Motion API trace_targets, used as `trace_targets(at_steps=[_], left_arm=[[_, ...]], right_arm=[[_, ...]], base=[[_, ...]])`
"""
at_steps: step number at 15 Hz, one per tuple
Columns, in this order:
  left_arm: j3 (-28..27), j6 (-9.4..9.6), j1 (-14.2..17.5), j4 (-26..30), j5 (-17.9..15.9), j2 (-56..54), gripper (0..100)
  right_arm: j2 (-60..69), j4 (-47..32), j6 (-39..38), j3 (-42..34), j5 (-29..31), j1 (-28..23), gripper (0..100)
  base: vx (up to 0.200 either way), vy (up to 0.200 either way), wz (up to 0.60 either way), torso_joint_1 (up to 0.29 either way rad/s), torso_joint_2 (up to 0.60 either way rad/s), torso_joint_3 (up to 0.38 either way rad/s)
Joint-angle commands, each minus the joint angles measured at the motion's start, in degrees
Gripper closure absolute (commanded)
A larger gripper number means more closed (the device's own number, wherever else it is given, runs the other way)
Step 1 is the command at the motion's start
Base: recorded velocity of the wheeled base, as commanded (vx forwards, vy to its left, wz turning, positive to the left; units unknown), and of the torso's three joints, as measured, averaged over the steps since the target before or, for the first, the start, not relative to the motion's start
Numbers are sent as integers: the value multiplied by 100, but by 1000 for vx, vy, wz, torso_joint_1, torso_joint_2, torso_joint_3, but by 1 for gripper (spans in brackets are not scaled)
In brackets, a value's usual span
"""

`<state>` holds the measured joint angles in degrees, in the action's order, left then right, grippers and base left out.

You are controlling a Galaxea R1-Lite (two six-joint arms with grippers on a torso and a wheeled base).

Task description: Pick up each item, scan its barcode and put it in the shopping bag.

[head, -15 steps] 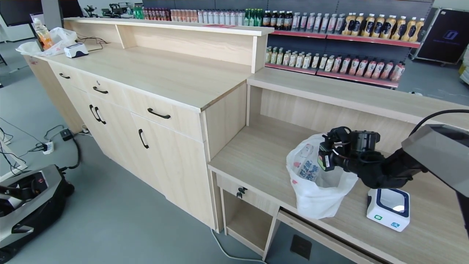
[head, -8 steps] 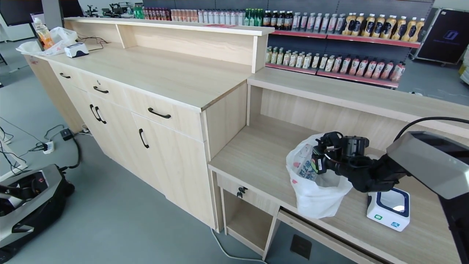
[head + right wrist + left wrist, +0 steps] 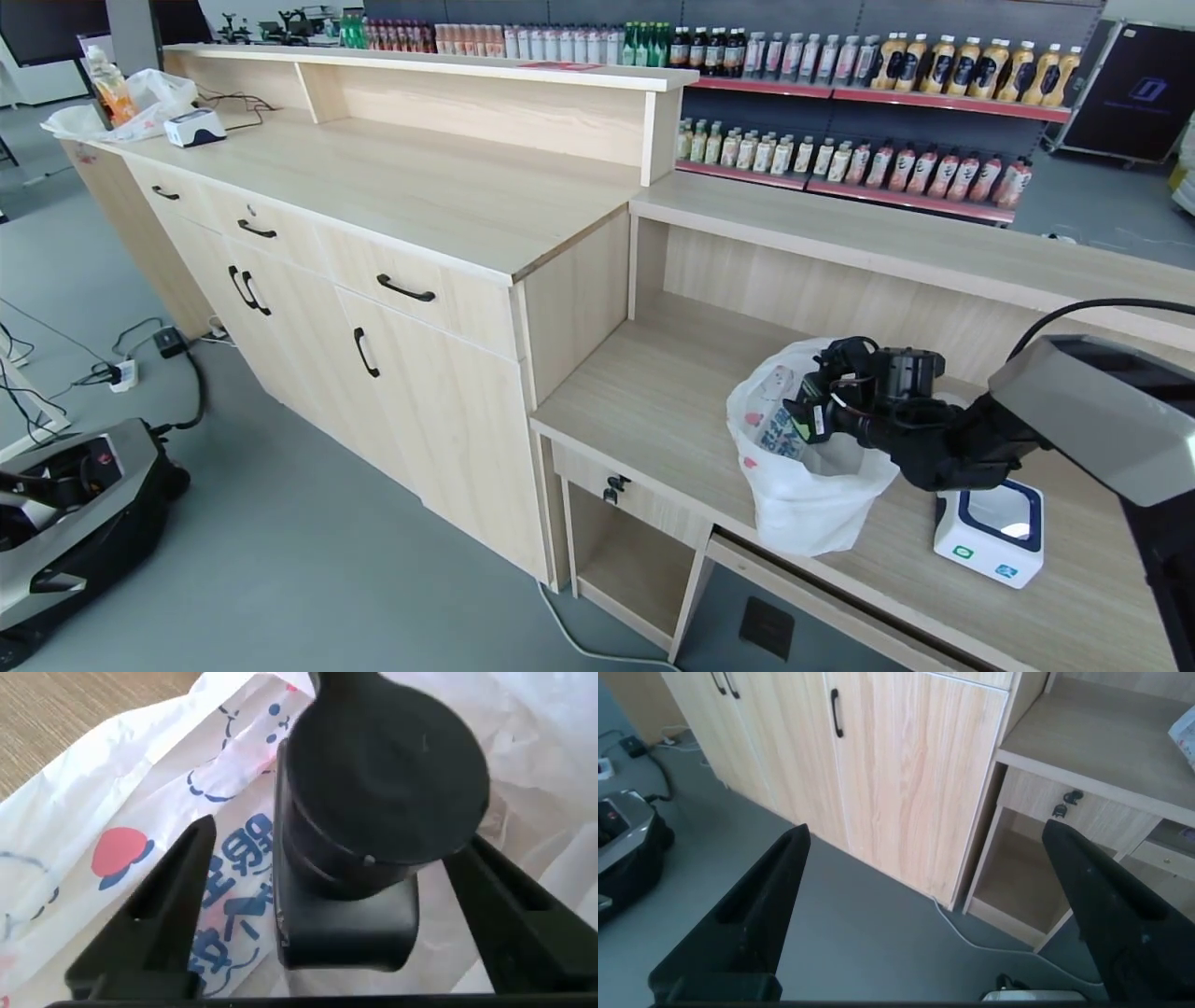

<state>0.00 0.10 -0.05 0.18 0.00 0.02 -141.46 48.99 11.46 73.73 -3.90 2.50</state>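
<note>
A white printed shopping bag (image 3: 803, 504) stands open on the low wooden counter (image 3: 653, 401), left of the white scanner (image 3: 990, 534). My right gripper (image 3: 805, 415) hangs tipped down into the bag's mouth. In the right wrist view, the right gripper (image 3: 336, 835) is open. A black bottle with a round cap (image 3: 383, 784) lies between its spread fingers, over the bag's printed plastic (image 3: 140, 812); the fingers look apart from it. My left gripper (image 3: 924, 831) is open and holds nothing, high over the grey floor in front of the cabinet doors (image 3: 915, 765).
A taller counter section (image 3: 420, 187) with drawers rises left of the bag. Another bag (image 3: 140, 98) and a small scanner (image 3: 193, 127) sit at its far end. Shelves of drink bottles (image 3: 840, 112) line the back. Cables (image 3: 121, 373) lie on the floor.
My right gripper has moved left and slightly down over the bag, then tipped further into its mouth. The bag and the scanner have stayed put.
</note>
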Motion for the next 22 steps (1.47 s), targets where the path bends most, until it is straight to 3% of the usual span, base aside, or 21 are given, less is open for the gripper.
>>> trace_targets(at_steps=[1,3,4,7,9,12,15,18,22], left_arm=[[0,-1,5,-1,0,-2,0],[0,-1,5,-1,0,-2,0],[0,-10,5,-1,0,-2,0],[0,-1,5,-1,0,-2,0],[0,-1,5,-1,0,-2,0],[0,-1,5,-1,0,-2,0],[0,-1,5,-1,0,-2,0],[0,-1,5,-1,0,-2,0],[0,-1,5,-1,0,-2,0]], right_arm=[[549,22,23,-16,-5,14,0],[1261,102,181,-210,21,5,0],[1832,22,295,-649,21,-39,0],[3951,-39,779,-2715,3,-373,0],[5260,-232,1315,-3708,-14,-698,0],[6174,-496,1614,-3972,-155,-1296,0],[6438,-681,1552,-4042,443,-1990,0],[6130,-681,1218,-4130,830,-2588,0],[5260,-619,515,-4235,812,-3098,0]], base=[[0,0,0,0,0,0],[0,0,0,0,0,0],[0,0,0,0,0,0],[0,0,0,0,0,0],[0,0,-300,1,1,-1],[0,0,-600,4,1,2],[0,0,-600,2,2,5],[0,0,-600,1,1,1],[0,0,-450,1,2,2]])
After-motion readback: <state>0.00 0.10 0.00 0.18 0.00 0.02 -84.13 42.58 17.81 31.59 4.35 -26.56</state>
